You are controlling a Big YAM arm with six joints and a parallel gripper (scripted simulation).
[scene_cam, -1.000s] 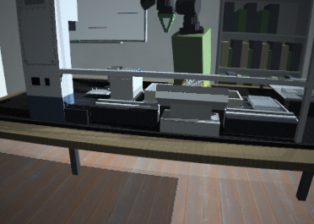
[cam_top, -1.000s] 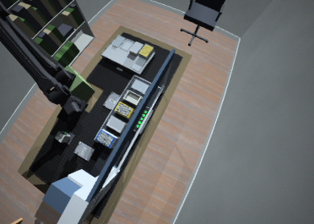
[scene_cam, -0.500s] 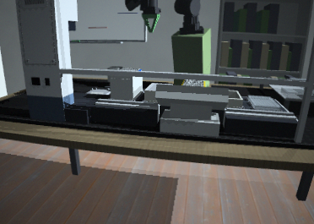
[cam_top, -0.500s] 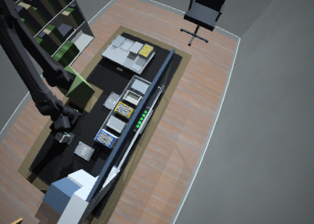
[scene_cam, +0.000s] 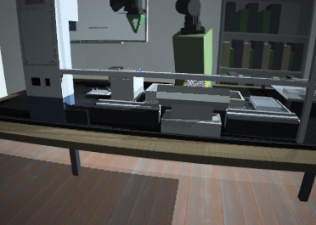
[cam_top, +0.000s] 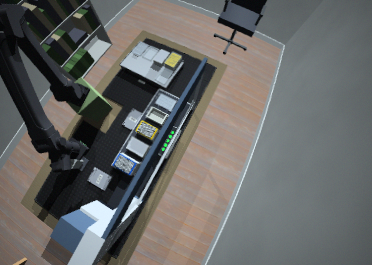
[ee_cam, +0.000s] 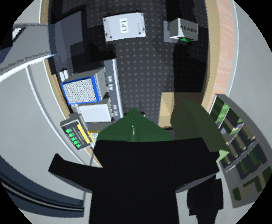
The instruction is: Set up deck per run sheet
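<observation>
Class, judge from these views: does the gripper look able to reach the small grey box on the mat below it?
Probably yes. The gripper hangs shut and empty, high above the mat, and nothing shows between it and the grey box.

The arm [cam_top: 22,92] is built of matte black, blocky links with rounded dark joints, rising from a green box pedestal [scene_cam: 193,51] and ending in a gripper [scene_cam: 136,23] with pointed green fingers.

Black arm's green-tipped gripper [scene_cam: 136,23] hangs high above black deck [scene_cam: 127,115], fingers closed, empty. Green pedestal [scene_cam: 193,55] behind. Grey bookshelf [scene_cam: 268,34] right. White tower cabinet [scene_cam: 42,51] left.
</observation>
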